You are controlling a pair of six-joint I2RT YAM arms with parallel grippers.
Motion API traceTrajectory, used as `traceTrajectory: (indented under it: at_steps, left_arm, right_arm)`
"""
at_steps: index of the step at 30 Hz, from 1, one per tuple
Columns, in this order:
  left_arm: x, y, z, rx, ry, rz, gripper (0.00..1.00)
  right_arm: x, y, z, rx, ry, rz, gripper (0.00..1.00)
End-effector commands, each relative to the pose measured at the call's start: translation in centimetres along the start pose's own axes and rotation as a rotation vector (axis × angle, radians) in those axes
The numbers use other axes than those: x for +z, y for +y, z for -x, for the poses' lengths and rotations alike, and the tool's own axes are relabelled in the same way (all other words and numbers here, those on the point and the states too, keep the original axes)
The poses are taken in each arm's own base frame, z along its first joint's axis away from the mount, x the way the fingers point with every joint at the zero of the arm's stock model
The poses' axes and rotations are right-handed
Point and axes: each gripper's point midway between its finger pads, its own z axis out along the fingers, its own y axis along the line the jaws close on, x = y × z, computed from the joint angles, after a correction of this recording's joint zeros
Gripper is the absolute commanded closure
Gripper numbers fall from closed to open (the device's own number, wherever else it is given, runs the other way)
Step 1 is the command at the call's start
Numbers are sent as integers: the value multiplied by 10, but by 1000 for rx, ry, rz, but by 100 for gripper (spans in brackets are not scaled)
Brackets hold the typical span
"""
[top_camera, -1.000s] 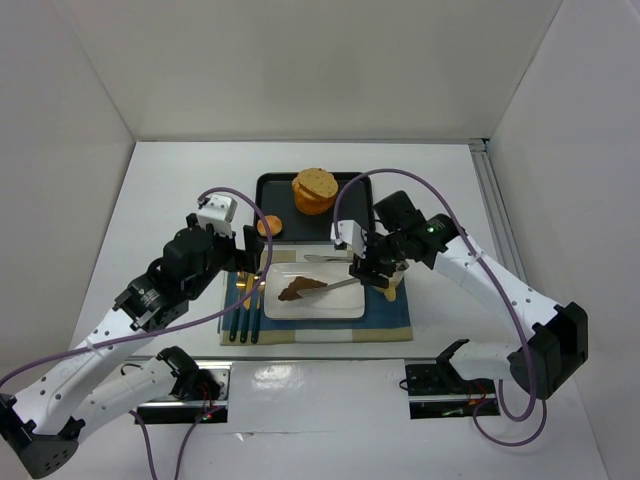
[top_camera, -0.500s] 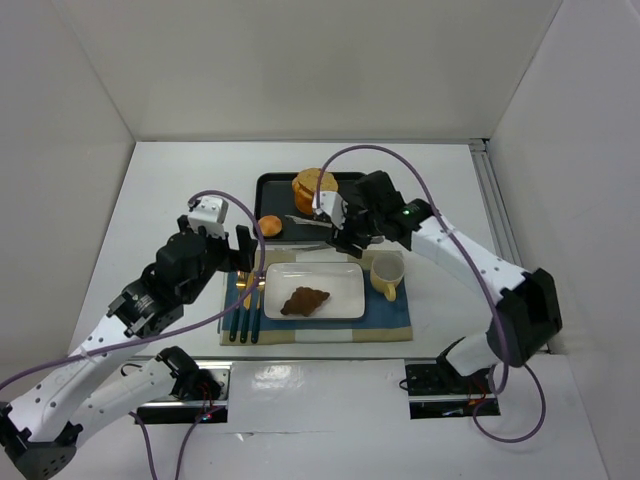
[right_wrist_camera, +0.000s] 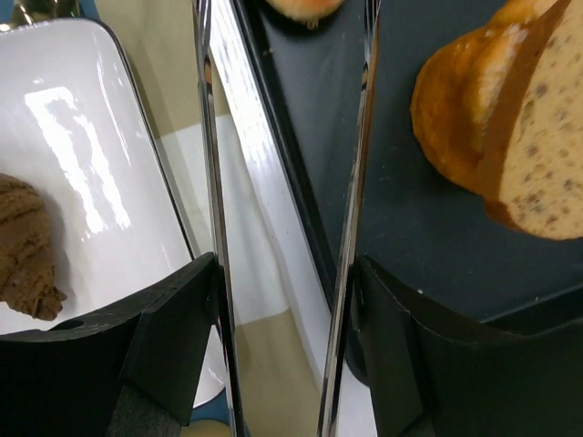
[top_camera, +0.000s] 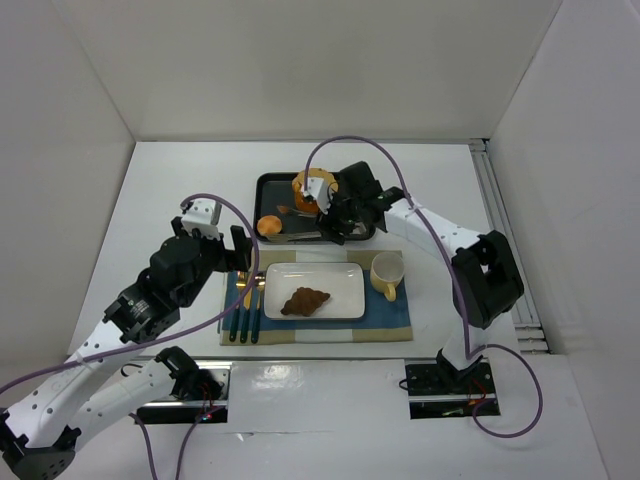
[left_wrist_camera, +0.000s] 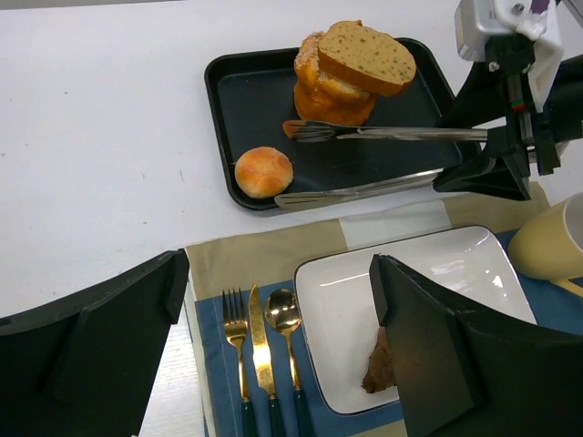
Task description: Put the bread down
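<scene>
Lying alone on the white plate (top_camera: 345,280) is the one dark croissant (top_camera: 304,300), at the middle of the plate's near half. The other bread is on the black tray (top_camera: 270,185) beyond the plate. A single round bun (left_wrist_camera: 264,172) sits in the tray's near left corner. A stack of rounded rolls stands toward the tray's far side, topped by a speckled slice; how many lie beneath cannot be counted.

The right gripper (top_camera: 338,216) has its jaws clamped on a pair of metal tongs (left_wrist_camera: 401,133). The two tong arms are spread, with nothing between them. One tip reaches the foot of the stack, though contact cannot be made out. The other tip lies over the tray's near rim, just beside the bun.

The left gripper (top_camera: 242,258) hangs with its jaws wide apart and empty above the left end of the blue placemat (top_camera: 390,318). Three gold pieces lie there side by side, left of the plate: one fork (left_wrist_camera: 235,337), one knife (left_wrist_camera: 260,346) and one spoon (left_wrist_camera: 284,314). One yellow cup (top_camera: 387,273) stands just right of the plate. Mat and tray rest on the white worktop (top_camera: 180,190).
</scene>
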Motion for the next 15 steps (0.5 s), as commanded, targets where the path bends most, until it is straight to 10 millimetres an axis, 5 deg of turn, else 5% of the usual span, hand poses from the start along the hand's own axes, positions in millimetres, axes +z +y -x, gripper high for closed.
traceTrajectory:
  at_steps: [1,7,15]
  left_arm:
    - [0,-2,11,-26,-45,-1,0]
    - [2,-4,9,-22,-35,-8,0]
    - [2,-3,9,-13,-35,-8,0]
  right_arm:
    - [-9,-14,39,-27,-122,-9,33]
    - [-5,-15,42,-18,-130,7,33]
    - [26,-34,26,15,-78,-17,33]
